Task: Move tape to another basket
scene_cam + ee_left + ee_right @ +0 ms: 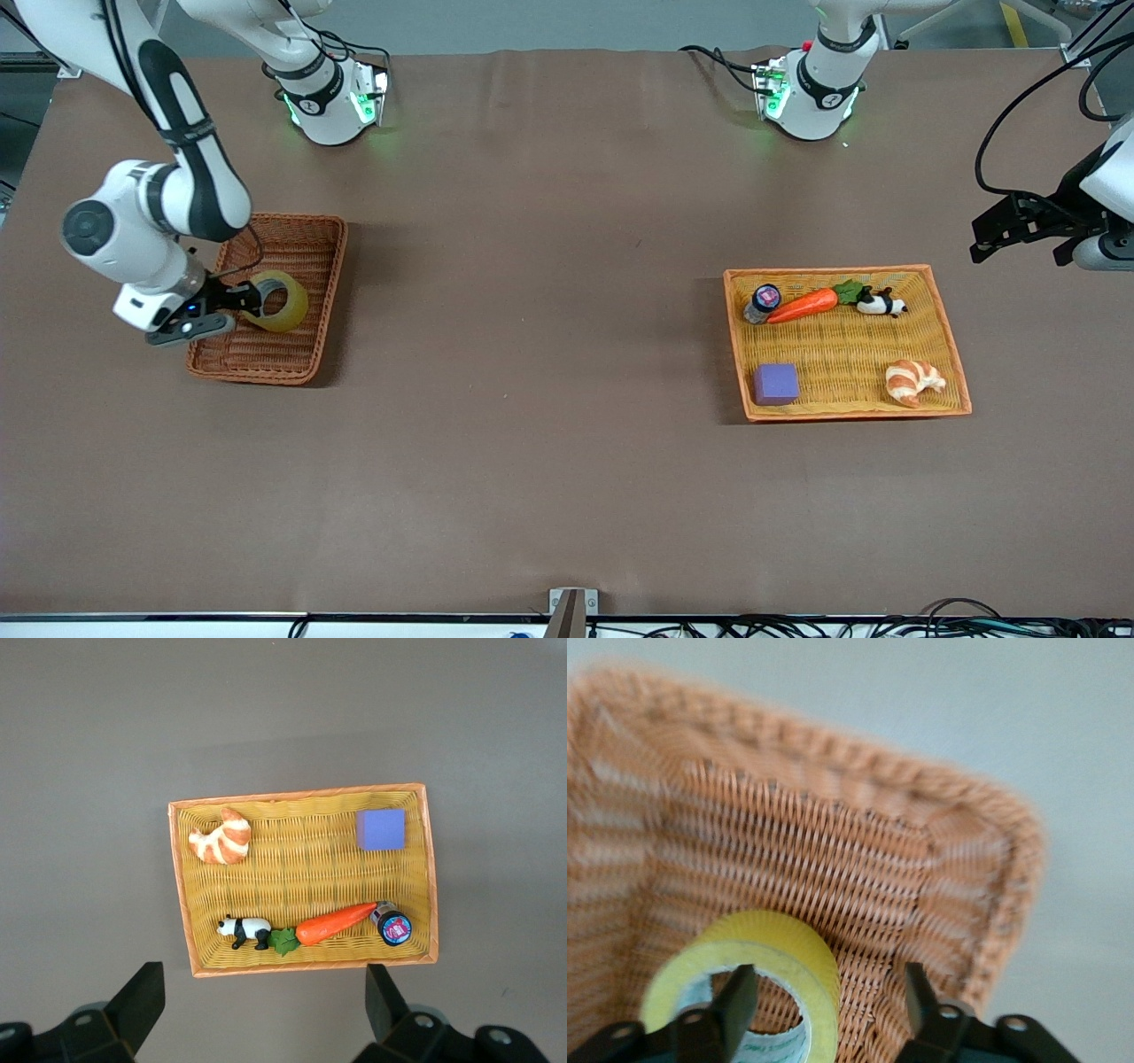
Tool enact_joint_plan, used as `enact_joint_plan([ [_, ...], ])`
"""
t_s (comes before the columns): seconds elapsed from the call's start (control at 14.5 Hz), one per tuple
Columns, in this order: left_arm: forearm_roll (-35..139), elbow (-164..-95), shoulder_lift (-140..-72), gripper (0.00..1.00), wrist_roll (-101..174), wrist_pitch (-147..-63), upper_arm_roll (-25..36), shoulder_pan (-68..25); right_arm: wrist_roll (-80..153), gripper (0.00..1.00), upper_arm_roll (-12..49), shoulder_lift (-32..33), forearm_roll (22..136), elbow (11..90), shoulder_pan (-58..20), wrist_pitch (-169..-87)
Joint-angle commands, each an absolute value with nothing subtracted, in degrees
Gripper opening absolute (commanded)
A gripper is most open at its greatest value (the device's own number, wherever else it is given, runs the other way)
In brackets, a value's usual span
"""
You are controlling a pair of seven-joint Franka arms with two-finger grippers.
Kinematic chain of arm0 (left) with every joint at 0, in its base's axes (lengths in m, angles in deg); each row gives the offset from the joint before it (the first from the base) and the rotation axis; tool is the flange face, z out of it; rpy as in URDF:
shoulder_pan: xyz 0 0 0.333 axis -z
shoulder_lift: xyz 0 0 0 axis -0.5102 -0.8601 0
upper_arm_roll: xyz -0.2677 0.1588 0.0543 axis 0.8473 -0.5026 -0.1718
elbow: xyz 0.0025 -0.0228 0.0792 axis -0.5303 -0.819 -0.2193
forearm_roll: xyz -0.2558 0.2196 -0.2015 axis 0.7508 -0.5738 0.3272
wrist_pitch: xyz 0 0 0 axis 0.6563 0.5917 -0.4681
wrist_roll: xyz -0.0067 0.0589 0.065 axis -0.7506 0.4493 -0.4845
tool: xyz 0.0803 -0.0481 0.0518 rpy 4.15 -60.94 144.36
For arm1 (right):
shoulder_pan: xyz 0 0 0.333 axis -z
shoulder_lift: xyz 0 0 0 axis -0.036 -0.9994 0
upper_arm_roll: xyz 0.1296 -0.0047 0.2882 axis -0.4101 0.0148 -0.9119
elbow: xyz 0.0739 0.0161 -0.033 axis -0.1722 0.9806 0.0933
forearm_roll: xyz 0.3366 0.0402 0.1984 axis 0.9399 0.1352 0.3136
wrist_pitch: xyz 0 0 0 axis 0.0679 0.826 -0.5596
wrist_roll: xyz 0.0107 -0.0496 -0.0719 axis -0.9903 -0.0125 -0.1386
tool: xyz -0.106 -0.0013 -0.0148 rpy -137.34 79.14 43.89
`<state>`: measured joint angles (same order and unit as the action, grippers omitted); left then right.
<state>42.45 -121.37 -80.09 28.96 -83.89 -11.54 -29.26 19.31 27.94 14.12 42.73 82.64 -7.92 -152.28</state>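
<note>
A brown worktop [549, 354] holds two woven baskets, well apart. At the right arm's end, the tape [282, 301], a yellowish ring, lies flat inside the narrower reddish-brown basket [301, 239]. The right hand [250, 299] is low over this basket, its fingers apart, one reaching through the ring's hole and one outside (so the roll's wall sits between them). The ring's axis runs roughly upright, along the fingers.

At the left arm's end, the wider orange-yellow basket [948, 341] holds a carrot [802, 305], croissant [912, 379] and purple block [775, 384]. The left hand [266, 1014], fingers spread, waits above the worktop beside it.
</note>
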Motion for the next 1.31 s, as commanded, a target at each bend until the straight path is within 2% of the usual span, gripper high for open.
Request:
enact_joint_plan([
  [0.0, 43.03, -121.32, -79.67, 1.00, 29.26, -83.85, -11.98, -28.92, 26.23, 1.00, 27.74, 18.69, 43.51, 74.66, -7.60, -142.62],
  [0.41, 43.20, -121.24, -79.67, 1.00, 29.17, -83.85, -11.98, -28.92, 28.89, 1.00, 24.75, 20.10, 41.49, 55.59, -3.74, -128.30],
  [0.62, 43.20, -120.79, -79.76, 1.00, 29.17, -83.85, -11.98, -29.01, 35.19, 1.00, 23.87, 20.01, 41.49, 46.27, -4.00, -116.71],
  [0.97, 43.20, -119.92, -80.46, 1.00, 29.00, -83.85, -11.98, -29.01, 45.41, 1.00, 20.26, 20.98, 41.84, 35.02, -4.87, -97.28],
  [1.1, 43.20, -120.00, -80.46, 1.00, 29.08, -83.85, -11.98, -28.92, 46.64, 1.00, 20.26, 20.63, 42.45, 30.53, -5.05, -94.70],
  [1.24, 43.20, -119.92, -80.37, 1.00, 29.17, -83.76, -11.98, -28.92, 46.12, 1.00, 20.53, 20.10, 42.19, 29.72, -5.05, -93.82],
])
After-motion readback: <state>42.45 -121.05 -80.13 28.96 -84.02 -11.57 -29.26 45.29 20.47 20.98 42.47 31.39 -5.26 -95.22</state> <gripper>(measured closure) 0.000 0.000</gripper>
